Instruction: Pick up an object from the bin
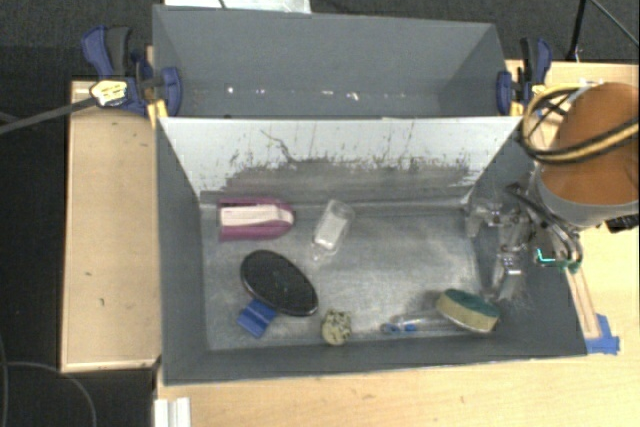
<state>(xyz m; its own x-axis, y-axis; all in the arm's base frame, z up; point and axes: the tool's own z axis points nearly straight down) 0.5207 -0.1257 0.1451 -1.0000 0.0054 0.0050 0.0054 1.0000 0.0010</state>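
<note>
Single arm reached in from the view's right. The gripper [503, 283] hung low at the right end of the grey metal bin [190, 245], close to the right wall. Whether it was released or clenched could not be told.

Nearest thing: a round flat pad [468, 309], green on top with a tan edge, on the floor in the near right corner. It lay just beside the gripper tip, toward the view's left and slightly nearer the front wall; touching or apart, could not tell. Its long axis ran roughly left to right along the front wall.

Judgement: a short shift left and forward would centre the gripper over the pad. The close walls may crowd the approach.

Well apart to the left: small blue sliver [403, 326], crumpled yellowish lump [336, 326], black oval disc [278, 282], clear plastic cup [332, 225].
</note>
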